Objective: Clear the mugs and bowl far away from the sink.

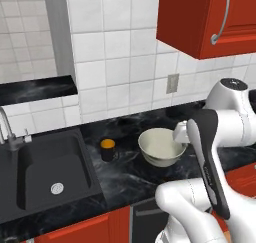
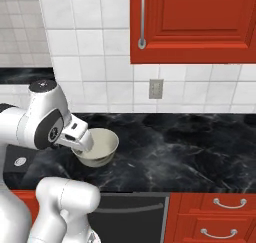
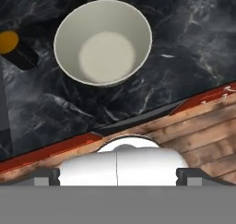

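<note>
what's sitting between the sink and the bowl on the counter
One mug, black outside and orange inside, stands on the dark counter between the sink and the bowl. The left base view shows it best.

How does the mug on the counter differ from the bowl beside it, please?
The mug is black outside and orange-yellow inside, while the bowl is cream all over. The mug is a narrow, short cylinder; the bowl is far wider with sloping sides. The mug stands nearer the sink, with the bowl on its far side. Both stand upright, apart from each other, on the black marbled counter.
</note>
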{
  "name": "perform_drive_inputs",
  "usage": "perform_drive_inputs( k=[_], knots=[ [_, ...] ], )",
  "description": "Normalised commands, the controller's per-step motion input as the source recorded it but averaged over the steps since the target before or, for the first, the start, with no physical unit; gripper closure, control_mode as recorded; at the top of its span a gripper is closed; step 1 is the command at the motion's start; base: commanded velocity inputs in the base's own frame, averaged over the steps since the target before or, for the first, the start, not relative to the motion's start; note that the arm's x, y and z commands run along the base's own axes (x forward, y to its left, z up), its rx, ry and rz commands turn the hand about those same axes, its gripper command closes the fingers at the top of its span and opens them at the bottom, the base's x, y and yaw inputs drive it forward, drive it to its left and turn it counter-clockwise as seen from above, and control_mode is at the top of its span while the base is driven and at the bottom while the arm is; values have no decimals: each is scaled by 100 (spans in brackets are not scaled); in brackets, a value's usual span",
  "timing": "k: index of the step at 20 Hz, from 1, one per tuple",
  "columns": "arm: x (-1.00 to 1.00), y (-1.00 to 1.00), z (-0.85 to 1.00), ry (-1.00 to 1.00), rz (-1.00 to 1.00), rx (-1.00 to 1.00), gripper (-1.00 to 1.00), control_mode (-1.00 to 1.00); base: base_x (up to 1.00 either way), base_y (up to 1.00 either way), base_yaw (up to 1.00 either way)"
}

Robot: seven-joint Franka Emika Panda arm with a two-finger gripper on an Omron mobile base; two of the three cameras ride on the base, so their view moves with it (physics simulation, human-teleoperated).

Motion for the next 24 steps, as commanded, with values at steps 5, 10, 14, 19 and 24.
perform_drive_inputs(
  k=[5, 10, 14, 19, 24],
  knots=[
    [30, -26, -52, 12, -23, 9, -100, -100, 0, 0, 0],
    [41, -33, -49, 3, -11, 6, -100, -100, 0, 0, 0],
    [49, -27, -44, 0, -10, 0, -100, -100, 0, 0, 0],
    [55, -14, -42, 0, -9, 0, -100, -100, 0, 0, 0],
    [65, -1, -35, 0, -5, 0, -100, -100, 0, 0, 0]
  ],
)
